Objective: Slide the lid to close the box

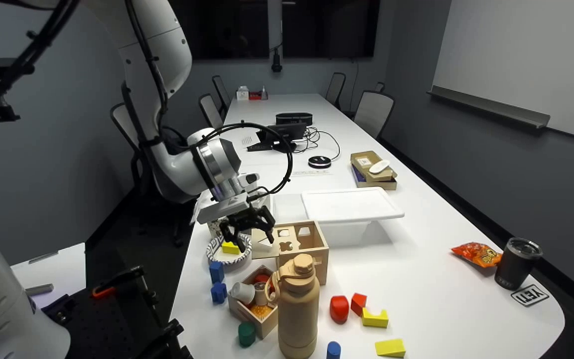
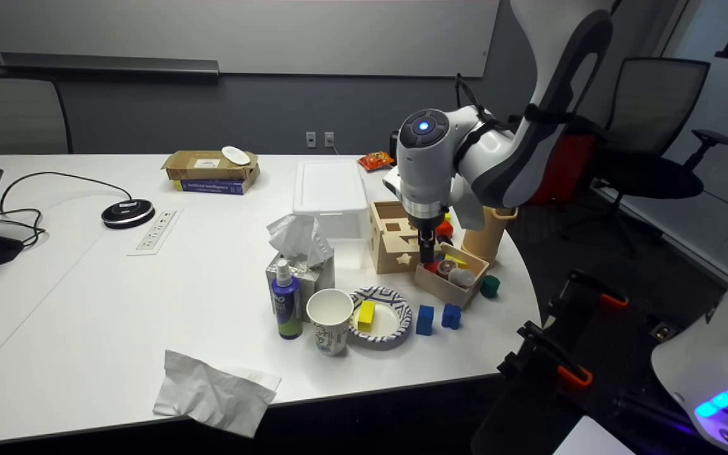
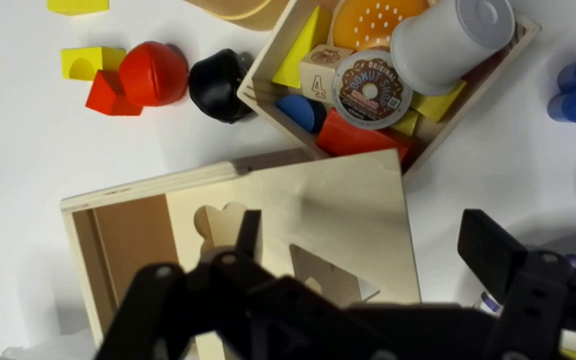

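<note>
The pale wooden box (image 1: 322, 262) stands on the white table and also shows in an exterior view (image 2: 389, 262) and in the wrist view (image 3: 143, 186). The thin pale lid (image 3: 348, 195), with cut-out shapes, lies across part of the box's top and sticks out past one end; the opposite end of the top is open. The lid also shows in an exterior view (image 1: 262, 253). My gripper (image 3: 363, 235) is open and empty over the lid. One finger is above the lid, the other beyond its outer edge. The gripper also shows in an exterior view (image 1: 255, 243).
A small open wooden box of toys (image 1: 244, 311) and a tan bottle (image 1: 298, 309) stand close to the box. A patterned plate (image 2: 395, 316) with a yellow block, a paper cup (image 2: 330, 319) and a clear bin with a white lid (image 1: 349, 204) are nearby. Loose blocks lie around.
</note>
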{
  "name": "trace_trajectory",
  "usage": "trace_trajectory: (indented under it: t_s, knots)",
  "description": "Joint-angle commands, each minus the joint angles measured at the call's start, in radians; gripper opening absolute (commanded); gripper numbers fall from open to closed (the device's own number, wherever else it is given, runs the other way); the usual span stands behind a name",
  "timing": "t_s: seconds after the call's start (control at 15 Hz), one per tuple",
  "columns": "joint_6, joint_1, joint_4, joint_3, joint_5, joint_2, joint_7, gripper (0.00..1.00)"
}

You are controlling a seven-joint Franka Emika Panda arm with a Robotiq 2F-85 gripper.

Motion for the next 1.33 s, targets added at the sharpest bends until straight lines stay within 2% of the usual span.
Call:
trace_trajectory:
  t_s: [0.0,0.67,1.27]
  knots:
    - [0.010,0.035,0.031,-0.028,-0.077,0.035,0.124,1.00]
    - [0.007,0.030,0.157,-0.059,-0.196,0.120,0.251,1.00]
    - [0.004,0.011,0.238,-0.061,-0.174,0.193,0.230,1.00]
